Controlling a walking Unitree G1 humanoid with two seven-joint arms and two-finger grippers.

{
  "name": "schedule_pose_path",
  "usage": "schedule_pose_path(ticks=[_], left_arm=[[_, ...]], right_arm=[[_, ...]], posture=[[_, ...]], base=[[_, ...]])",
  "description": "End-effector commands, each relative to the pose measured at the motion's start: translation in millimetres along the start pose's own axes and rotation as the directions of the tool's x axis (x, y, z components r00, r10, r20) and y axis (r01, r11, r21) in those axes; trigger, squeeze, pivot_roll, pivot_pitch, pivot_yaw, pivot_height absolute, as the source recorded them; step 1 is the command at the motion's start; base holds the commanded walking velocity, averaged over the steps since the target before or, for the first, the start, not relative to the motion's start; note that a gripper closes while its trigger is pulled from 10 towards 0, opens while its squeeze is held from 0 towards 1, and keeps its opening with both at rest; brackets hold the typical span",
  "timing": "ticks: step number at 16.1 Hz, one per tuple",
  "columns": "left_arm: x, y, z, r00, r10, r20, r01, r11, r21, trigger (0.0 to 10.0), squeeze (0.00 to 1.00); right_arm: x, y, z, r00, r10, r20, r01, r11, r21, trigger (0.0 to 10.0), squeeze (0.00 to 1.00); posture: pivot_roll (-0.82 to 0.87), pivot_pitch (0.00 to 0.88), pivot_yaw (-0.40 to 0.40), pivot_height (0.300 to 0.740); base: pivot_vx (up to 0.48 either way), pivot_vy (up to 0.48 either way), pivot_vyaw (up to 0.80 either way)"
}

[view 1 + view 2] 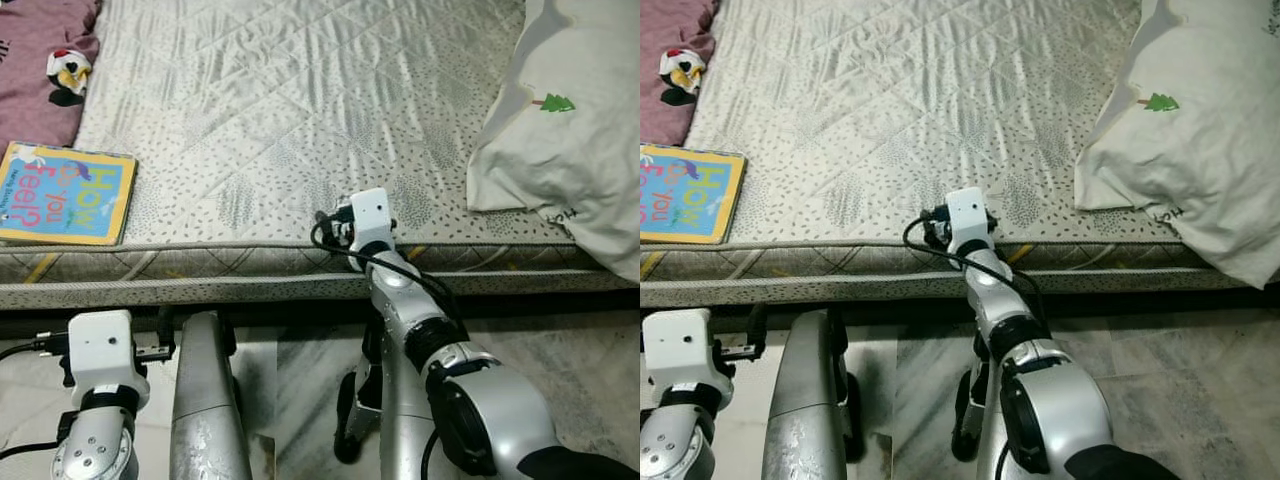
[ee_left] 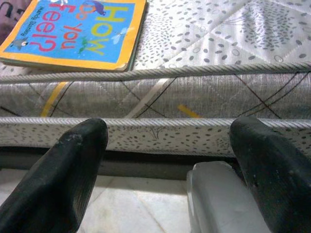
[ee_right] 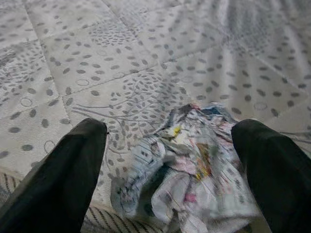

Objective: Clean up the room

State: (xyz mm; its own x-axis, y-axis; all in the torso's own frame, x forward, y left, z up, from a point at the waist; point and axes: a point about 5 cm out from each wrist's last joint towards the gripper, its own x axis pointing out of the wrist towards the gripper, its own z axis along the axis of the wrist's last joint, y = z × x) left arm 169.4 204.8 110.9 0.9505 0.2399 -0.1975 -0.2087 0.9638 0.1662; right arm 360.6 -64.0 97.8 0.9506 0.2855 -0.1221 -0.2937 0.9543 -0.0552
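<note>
One crumpled printed paper wad (image 3: 189, 165) is sitting near the grey quilted mattress (image 1: 300, 100) edge, and the right gripper (image 3: 170, 160) is hovering spread wide around it. Looking feather-light and squashy, so pinching across its middle should work.

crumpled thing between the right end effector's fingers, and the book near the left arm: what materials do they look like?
Crumpled wad: looks like thin printed paper or wrapper film, matte, with sharp irregular creases and broken print; the blur leaves it open. It lies on the quilted mattress near the edge, between the open right end effector fingers.

Book: seemingly a glossy board book, with a stiff flat cover, thick edge and slight sheen.
</note>
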Motion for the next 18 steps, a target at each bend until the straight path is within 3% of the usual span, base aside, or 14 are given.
schedule_pose_path(ticks=[1,3,4,5,8,10,11,12,18], left_arm=[[-1.2,-1.2,-3,1.0,0.0,-0.02,0.0,1.0,0.006,10.0,0.0],[0.9,-2.8,-2,1.0,0.0,-0.014,0.0,1.0,0.005,10.0,0.0],[1.0,-2.8,-2,1.0,0.001,-0.01,-0.001,1.0,0.01,10.0,0.0],[0.7,-2.4,-3,1.0,0.003,-0.011,-0.003,1.0,0.014,10.0,0.0],[0.3,-1.8,-4,1.0,0.013,-0.014,-0.013,1.0,0.014,10.0,0.0],[2.0,-2.1,-5,1.0,0.021,-0.014,-0.021,1.0,0.009,10.0,0.0],[3.1,-1.8,-6,1.0,0.024,-0.015,-0.024,1.0,0.006,10.0,0.0],[3.7,-1.8,-6,1.0,0.025,-0.014,-0.025,1.0,0.005,10.0,0.0],[14.0,-4.2,-2,0.999,0.035,0.015,-0.035,0.999,-0.003,10.0,0.0]], right_arm=[[0.6,2.7,-1,1.0,-0.021,-0.01,0.021,1.0,0.018,10.0,0.0],[1.6,7.2,-3,0.999,-0.038,-0.033,0.039,0.999,0.027,10.0,0.0],[1.9,7.8,-6,0.995,-0.064,-0.072,0.07,0.993,0.091,10.0,0.0],[2.3,7.9,-7,0.992,-0.084,-0.093,0.093,0.991,0.094,10.0,0.0],[0.9,10.7,-15,0.978,-0.122,-0.17,0.129,0.991,0.025,10.0,0.0],[-2.9,17.0,-27,0.968,-0.092,-0.233,0.095,0.995,0.004,10.0,0.0],[-3.6,19.2,-29,0.966,-0.08,-0.248,0.087,0.996,0.017,4.0,0.0],[-4.0,19.6,-30,0.964,-0.079,-0.254,0.09,0.995,0.031,0.0,0.0],[0.2,17.2,-21,0.969,-0.079,-0.236,0.093,0.995,0.048,0.0,0.0]], posture=[[0.21,0.282,-0.076,0.543],[0.22,0.278,-0.084,0.543],[0.23,0.276,-0.091,0.543],[0.23,0.271,-0.094,0.543],[0.24,0.263,-0.102,0.543],[0.24,0.254,-0.108,0.543],[0.24,0.252,-0.109,0.543],[0.24,0.251,-0.11,0.543],[0.23,0.21,-0.121,0.543]], base=[[0.0,0.0,0.0],[0.0,0.0,0.0],[0.0,0.0,0.0],[0.0,0.0,0.0],[0.0,0.0,0.0],[0.0,0.0,0.0],[0.0,0.0,0.0],[0.0,0.0,0.0],[0.0,0.0,0.0]])
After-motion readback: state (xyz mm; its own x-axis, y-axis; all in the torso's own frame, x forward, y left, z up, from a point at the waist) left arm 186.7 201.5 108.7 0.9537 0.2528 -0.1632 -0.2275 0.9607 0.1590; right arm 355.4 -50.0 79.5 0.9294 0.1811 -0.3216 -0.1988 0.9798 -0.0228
